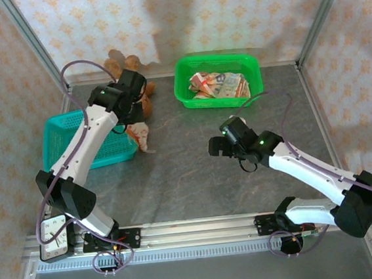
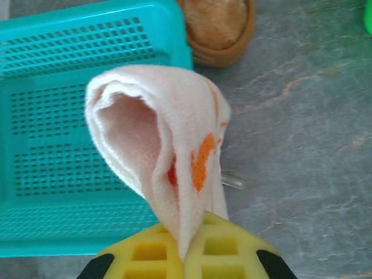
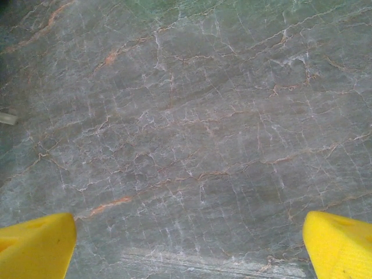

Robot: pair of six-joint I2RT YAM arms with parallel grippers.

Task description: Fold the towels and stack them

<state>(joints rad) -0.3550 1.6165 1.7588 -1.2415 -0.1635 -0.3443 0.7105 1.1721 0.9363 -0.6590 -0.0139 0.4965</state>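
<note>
From above: barely begun. One cream-and-orange towel [image 1: 141, 137] pinched in the left gripper [image 1: 133, 123], dangling unfolded just right of the teal basket [image 1: 55, 132]. Other towels [image 1: 219, 85] heaped in a green basket [image 1: 217, 57] well right of it. Right gripper [image 1: 219, 144] splayed, empty.

From the left wrist: towel bunched beside the teal basket (no fold yet).

From the right wrist: bare desk [image 3: 186, 116] between wide-apart fingers; seemingly no stack begun.

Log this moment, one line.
left tool: shut on cream-white orange-print cloth towel near turquoise plastic basket; right tool: open over grey marbled table; other towels: in green plastic basket

Cream-orange towel [image 2: 174, 157] in left pincer [image 2: 186, 253]
</note>
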